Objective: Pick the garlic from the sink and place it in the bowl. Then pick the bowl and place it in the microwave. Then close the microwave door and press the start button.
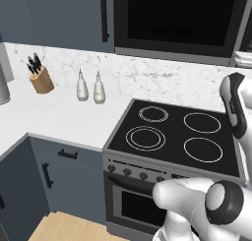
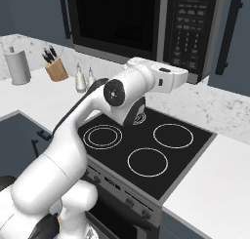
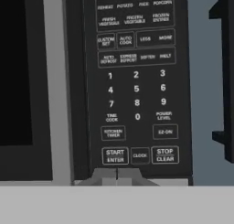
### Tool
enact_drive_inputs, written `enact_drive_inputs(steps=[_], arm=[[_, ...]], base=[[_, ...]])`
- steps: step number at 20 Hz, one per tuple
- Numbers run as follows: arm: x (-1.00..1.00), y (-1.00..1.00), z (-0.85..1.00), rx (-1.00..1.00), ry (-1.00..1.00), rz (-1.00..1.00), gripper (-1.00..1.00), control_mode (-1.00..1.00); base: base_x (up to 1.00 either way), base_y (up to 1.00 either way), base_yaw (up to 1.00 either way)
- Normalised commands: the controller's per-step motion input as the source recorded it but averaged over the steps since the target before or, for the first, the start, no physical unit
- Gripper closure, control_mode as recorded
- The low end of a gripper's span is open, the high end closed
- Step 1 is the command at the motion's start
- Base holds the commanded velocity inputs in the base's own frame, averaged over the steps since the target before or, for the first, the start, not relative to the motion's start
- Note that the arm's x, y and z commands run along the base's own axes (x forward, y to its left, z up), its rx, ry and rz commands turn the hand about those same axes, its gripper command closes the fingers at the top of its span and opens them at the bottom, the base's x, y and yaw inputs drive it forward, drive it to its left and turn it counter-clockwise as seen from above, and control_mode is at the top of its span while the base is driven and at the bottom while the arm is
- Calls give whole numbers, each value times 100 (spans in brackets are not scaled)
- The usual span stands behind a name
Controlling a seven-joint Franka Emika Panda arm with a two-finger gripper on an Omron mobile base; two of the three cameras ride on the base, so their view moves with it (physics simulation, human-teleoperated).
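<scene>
The microwave (image 1: pixel 177 18) hangs above the stove, and its door (image 2: pixel 117 21) is closed, with a dark window. In the hand view the keypad strip (image 3: pixel 135 81) is very close. My shut gripper (image 3: pixel 117 176) points at its bottom row, with the tips together just below the START/ENTER button (image 3: pixel 114 155). From the right base view the gripper (image 2: pixel 186 77) sits at the lower edge of the keypad (image 2: pixel 188 28), at the end of the outstretched arm. The garlic, the bowl and the sink are out of view.
A black four-ring cooktop (image 1: pixel 172 132) with an oven below lies under the arm. A knife block (image 1: pixel 41 80) and two white bottles (image 1: pixel 82 86) stand on the white counter to the left, near a paper towel roll (image 2: pixel 18 66). A dark cabinet handle (image 3: pixel 226 72) is right of the keypad.
</scene>
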Motion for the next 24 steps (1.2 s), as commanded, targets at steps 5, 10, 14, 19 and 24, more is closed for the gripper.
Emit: enact_drive_inputs(steps=[5,10,14,19,24], arm=[[1,-10,-17,0,0,1,100,-100],[11,-16,-13,0,0,2,100,-100],[35,-1,-16,0,0,5,100,-100],[30,-4,-9,0,0,6,100,-100],[15,-15,0,1,0,6,100,-100]], base=[[0,0,0],[0,0,0],[0,0,0],[0,0,0],[0,0,0]])
